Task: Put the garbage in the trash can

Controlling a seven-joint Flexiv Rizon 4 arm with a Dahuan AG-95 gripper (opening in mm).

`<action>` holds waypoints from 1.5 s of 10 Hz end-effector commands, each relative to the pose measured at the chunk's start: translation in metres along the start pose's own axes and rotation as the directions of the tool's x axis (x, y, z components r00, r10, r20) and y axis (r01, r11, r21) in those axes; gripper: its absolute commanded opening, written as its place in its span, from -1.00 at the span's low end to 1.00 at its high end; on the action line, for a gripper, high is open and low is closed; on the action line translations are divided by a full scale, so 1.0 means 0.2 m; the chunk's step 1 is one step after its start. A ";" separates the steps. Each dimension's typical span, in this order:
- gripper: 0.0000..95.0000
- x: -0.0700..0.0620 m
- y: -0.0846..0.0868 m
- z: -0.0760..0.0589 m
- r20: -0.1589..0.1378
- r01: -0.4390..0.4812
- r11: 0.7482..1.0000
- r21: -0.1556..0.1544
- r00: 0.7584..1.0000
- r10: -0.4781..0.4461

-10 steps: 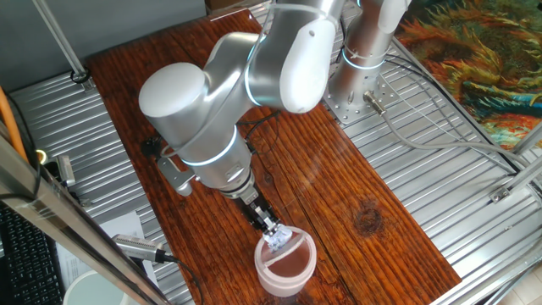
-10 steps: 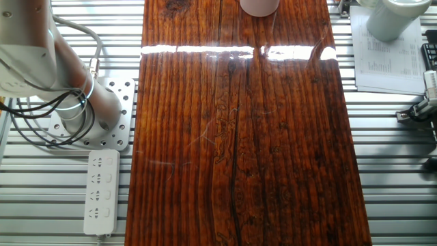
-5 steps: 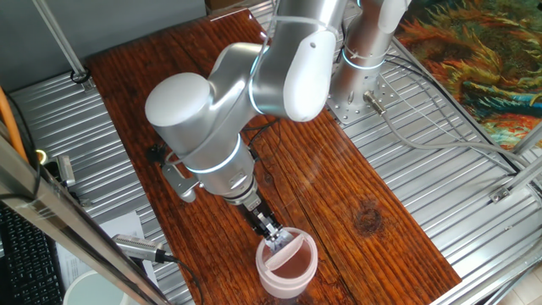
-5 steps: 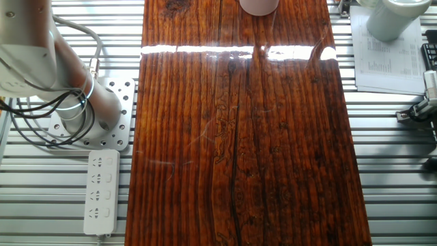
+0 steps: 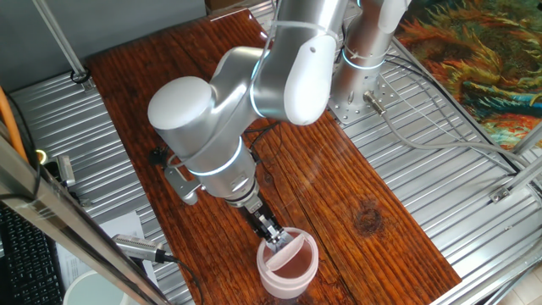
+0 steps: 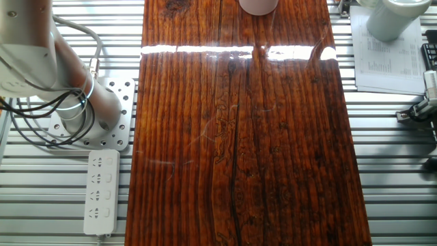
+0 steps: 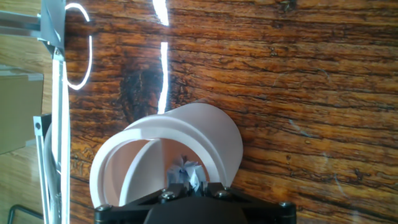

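Observation:
The trash can (image 5: 288, 264) is a small pale pinkish-white can at the near end of the wooden table. Its white swing lid (image 5: 293, 245) is tilted open. My gripper (image 5: 273, 241) points down at the can's rim, its fingertips at the opening. In the hand view the gripper (image 7: 189, 184) is shut on the garbage (image 7: 188, 170), a tiny crumpled white-grey wad held just over the can's ring (image 7: 103, 177) and inside the opening. The other fixed view shows only the can's side (image 6: 258, 5) at the top edge; the gripper is out of that view.
The arm's base (image 5: 364, 93) stands on the metal slats at the back right. A plain white bucket rim (image 5: 85, 290) is at the bottom left. A power strip (image 6: 101, 191) lies left of the table. Papers and a pale bucket (image 6: 389, 20) lie right of it.
The arm has shifted slightly right and down, so the fingertips with the wad have sunk further into the can's opening and the lid has tilted more.

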State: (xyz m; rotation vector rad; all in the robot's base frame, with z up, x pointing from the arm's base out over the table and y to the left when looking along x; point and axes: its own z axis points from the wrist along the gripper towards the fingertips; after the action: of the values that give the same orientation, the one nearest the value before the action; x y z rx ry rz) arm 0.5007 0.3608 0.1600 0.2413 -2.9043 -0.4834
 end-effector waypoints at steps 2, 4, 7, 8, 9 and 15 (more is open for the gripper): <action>-1.00 0.00 0.01 0.02 0.001 0.000 1.000 -0.006 1.000 0.000; -1.00 0.00 0.01 0.05 0.003 0.001 1.000 -0.008 1.000 -0.001; -1.00 0.00 0.02 0.07 0.004 0.004 1.000 -0.009 1.000 -0.004; -1.00 0.00 0.02 0.07 0.004 0.004 1.000 -0.008 1.000 -0.004; -1.00 0.00 0.02 0.06 0.005 0.005 1.000 -0.007 1.000 -0.004; 0.20 0.01 0.02 -0.03 -0.005 0.029 1.000 -0.008 1.000 -0.029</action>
State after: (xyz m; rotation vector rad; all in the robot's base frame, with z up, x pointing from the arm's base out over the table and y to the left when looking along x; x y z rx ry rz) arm 0.5002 0.3607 0.1692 0.2831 -2.8983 -0.4963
